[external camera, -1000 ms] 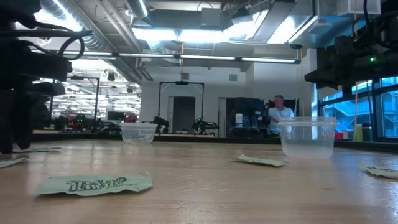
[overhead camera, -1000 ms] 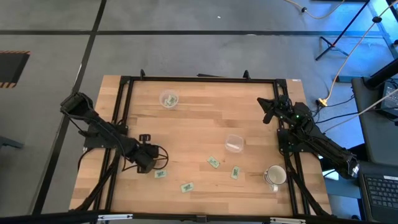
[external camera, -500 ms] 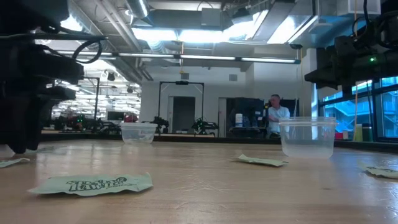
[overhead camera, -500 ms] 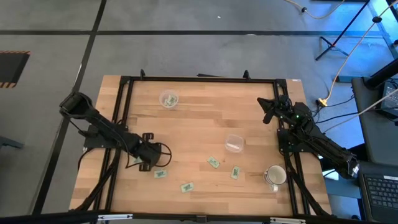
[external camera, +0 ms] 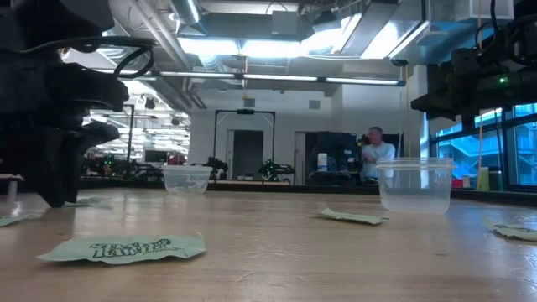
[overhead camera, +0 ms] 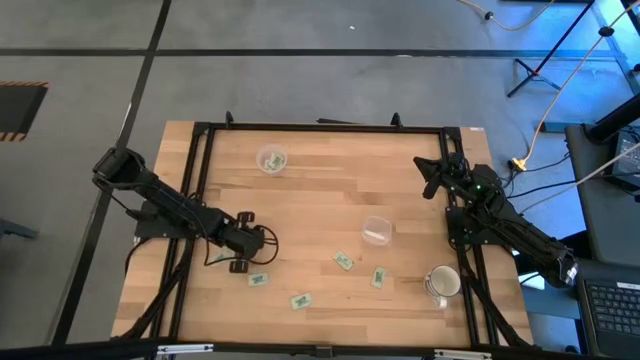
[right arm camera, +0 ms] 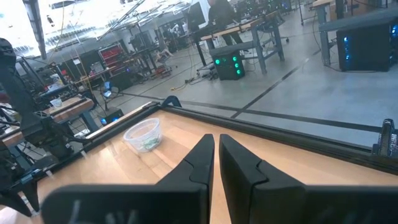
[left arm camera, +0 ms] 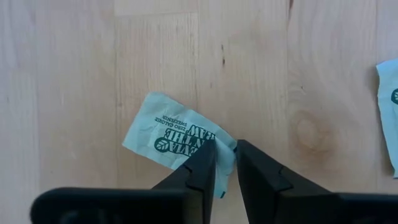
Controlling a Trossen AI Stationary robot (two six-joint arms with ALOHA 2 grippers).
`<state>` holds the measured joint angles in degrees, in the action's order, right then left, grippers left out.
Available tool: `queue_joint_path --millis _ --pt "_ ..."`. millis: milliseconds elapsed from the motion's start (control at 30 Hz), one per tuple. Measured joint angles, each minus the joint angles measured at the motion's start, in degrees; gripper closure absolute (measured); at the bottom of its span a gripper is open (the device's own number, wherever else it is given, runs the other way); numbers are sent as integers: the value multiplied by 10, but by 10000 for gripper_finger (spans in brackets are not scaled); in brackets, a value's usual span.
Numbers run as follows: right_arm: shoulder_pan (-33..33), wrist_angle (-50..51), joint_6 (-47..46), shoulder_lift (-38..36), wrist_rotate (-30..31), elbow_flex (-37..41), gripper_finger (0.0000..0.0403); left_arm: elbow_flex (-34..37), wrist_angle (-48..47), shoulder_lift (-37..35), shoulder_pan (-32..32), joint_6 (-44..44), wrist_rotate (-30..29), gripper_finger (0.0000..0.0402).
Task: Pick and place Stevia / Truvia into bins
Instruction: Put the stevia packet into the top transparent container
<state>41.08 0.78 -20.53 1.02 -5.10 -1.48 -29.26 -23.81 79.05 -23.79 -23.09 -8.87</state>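
Left wrist view: crinkled paper packet (left arm camera: 180,134), seemingly pinched.

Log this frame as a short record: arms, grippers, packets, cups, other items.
left gripper: low over the table's left-front area, fingers nearly closed on the edge of one green packet
right gripper: waiting raised at the table's right-rear edge, fingers together, holding nothing
loose packets: four lie near the front, the nearest beside the left gripper, the others at
far cup: left rear, holds something green
near cup: centre right, looks empty
white mug: right front
table: wooden
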Motion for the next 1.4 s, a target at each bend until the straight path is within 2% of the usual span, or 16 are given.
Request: queue_joint_path --millis 467,1000,1200,1400 --pt "0 0 2 0 0 0 373 0 -7 -5 0 18 -5 364" --pt "0 0 2 0 0 0 373 6 -44 -56 3 24 -33 383" --pt "0 0 -1 0 0 0 373 -21 -50 -82 41 38 -52 384" --pt "0 0 -2 0 0 0 373 -70 -53 -94 122 40 -100 384"
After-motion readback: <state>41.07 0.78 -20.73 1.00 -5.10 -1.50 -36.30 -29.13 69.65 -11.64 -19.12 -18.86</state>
